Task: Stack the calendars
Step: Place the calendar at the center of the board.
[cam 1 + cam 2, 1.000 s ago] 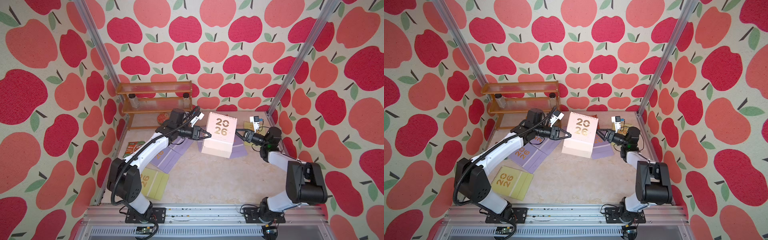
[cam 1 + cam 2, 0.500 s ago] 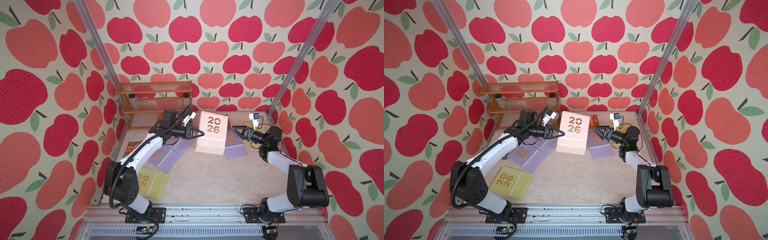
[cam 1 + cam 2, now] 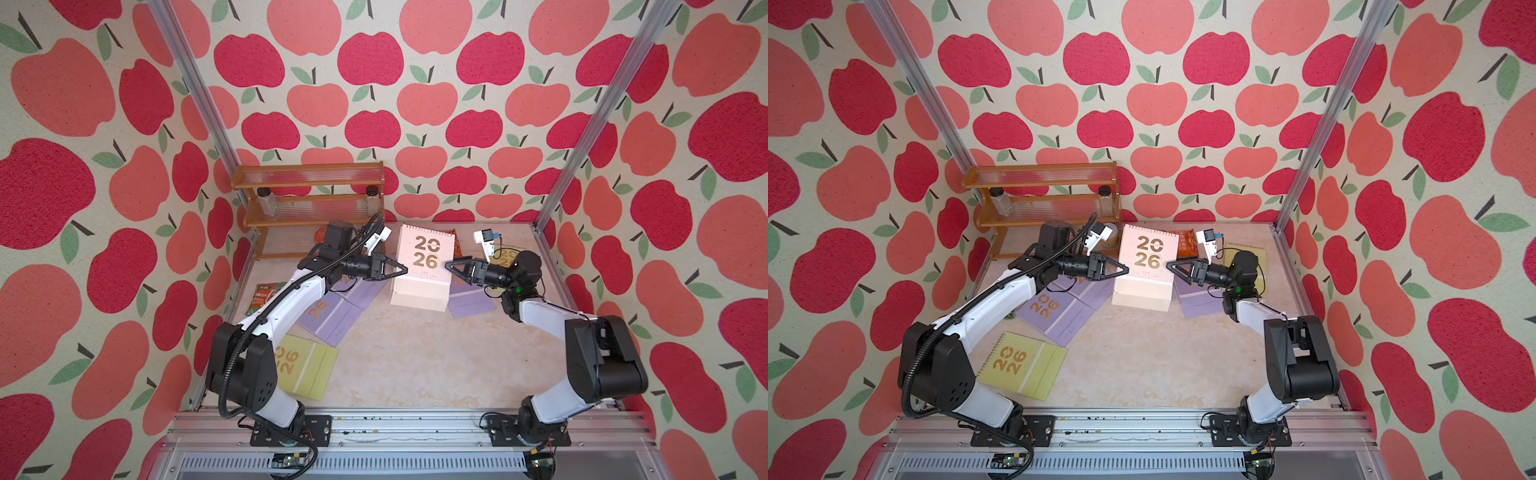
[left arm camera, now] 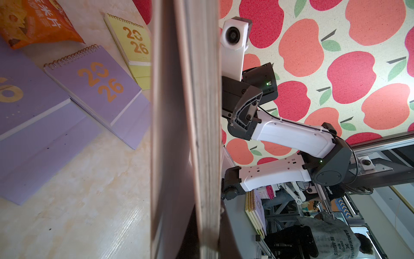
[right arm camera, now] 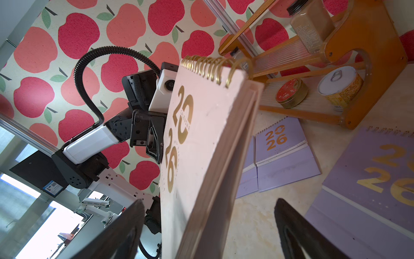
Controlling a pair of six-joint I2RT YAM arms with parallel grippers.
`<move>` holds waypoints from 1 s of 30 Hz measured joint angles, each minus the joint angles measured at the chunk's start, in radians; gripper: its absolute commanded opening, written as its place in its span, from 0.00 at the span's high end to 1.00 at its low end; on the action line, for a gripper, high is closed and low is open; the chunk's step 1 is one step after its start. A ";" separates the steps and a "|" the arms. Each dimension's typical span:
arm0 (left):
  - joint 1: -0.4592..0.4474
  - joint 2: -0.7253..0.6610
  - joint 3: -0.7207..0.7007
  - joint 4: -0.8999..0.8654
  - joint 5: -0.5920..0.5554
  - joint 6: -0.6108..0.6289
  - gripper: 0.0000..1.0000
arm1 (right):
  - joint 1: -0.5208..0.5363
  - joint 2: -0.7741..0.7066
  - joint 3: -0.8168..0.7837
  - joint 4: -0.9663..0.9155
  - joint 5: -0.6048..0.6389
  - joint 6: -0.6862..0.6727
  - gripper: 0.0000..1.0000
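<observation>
The matte, gold-coiled peach calendar (image 3: 424,286) is clamped by its left edge in the left gripper (image 3: 402,270), above the back of the table (image 3: 415,357). The right gripper (image 3: 449,266) is held spread at its right edge. The calendar has been shifted left and squared since a second ago.

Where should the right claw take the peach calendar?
Its free side edge, opposite the shut left claw, approached sideways from the robot's right. The peach calendar is held up with that thin edge facing the open right claw, both faces exposed.
</observation>
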 measured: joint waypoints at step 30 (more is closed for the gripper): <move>0.029 -0.004 -0.010 -0.042 -0.034 0.039 0.71 | 0.053 0.063 0.042 0.174 -0.059 0.138 1.00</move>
